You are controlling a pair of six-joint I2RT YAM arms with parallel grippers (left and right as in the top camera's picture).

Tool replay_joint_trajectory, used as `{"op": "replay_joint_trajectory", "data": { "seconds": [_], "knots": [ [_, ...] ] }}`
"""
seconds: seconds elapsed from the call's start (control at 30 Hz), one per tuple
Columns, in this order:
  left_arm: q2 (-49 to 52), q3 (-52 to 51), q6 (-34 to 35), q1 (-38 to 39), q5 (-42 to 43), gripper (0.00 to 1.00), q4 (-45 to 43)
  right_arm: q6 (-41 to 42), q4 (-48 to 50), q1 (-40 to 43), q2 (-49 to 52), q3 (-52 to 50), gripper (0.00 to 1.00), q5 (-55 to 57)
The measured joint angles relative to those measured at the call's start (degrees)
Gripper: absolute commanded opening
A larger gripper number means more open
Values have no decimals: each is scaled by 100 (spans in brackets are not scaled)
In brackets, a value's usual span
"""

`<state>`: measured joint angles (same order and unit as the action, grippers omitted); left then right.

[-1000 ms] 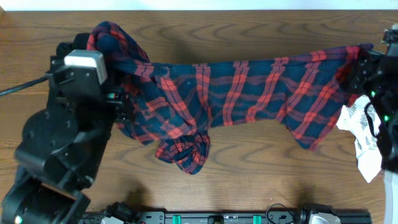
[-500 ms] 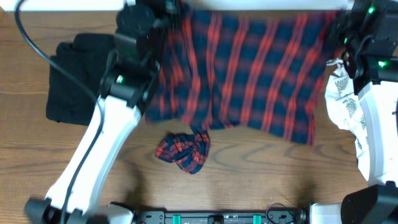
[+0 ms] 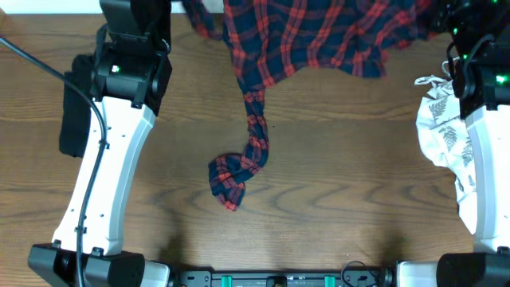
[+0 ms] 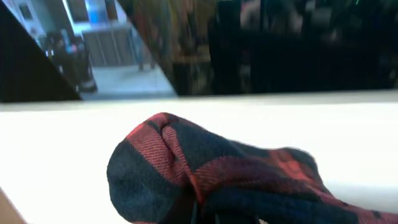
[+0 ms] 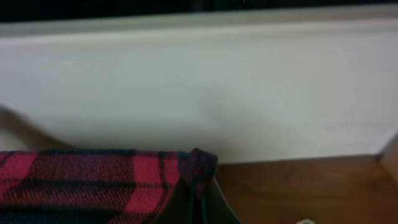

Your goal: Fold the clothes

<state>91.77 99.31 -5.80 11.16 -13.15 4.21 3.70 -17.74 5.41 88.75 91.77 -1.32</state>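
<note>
The clothes' red-and-navy plaid shirt (image 3: 319, 36) hangs spread along the table's far edge, held up between both arms. One sleeve (image 3: 243, 155) trails down onto the wood and ends in a crumpled bunch. My left gripper (image 4: 205, 214) is shut on a bunched fold of plaid shirt (image 4: 186, 168), which hides its fingers. My right gripper (image 5: 200, 202) is shut on a corner of the plaid shirt (image 5: 198, 163). A black garment (image 3: 70, 119) lies at the left, partly under the left arm. A white leaf-print garment (image 3: 442, 135) lies at the right.
The left arm (image 3: 119, 135) reaches from the near left to the far edge, and the right arm (image 3: 482, 151) runs along the right side. A white wall (image 5: 199, 81) stands just behind the table's far edge. Brown wood tabletop (image 3: 343, 183) shows between the arms.
Both arms have swung to the far edge, carrying the shirt away from the table's middle. The sleeve has drawn out long; the black garment has come into sight.
</note>
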Motion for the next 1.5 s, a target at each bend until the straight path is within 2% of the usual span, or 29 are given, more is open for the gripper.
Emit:
{"op": "replay_joint_trajectory", "data": {
  "seconds": [0.3, 0.7, 1.2, 1.37, 1.5],
  "knots": [
    [-179, 0, 15, -20, 105, 6, 457, 2, -164, 0, -20, 0, 1, -55],
    [-2334, -2, 516, -76, 702, 6, 2520, 13, -1130, 2, -1388, -2, 1, -411],
    [-3694, -2, 693, -94, 1150, 6, 2597, -90, -833, 2, -2332, 2, 1, -402],
    [-3582, 0, 938, -103, 1150, 6, 2658, -125, -911, 2, -2232, 55, 1, -382],
    [-3025, 7, 1102, -103, 1150, 6, 2754, -142, -1051, 2, -1668, 87, 1, -315]
  ]
}}
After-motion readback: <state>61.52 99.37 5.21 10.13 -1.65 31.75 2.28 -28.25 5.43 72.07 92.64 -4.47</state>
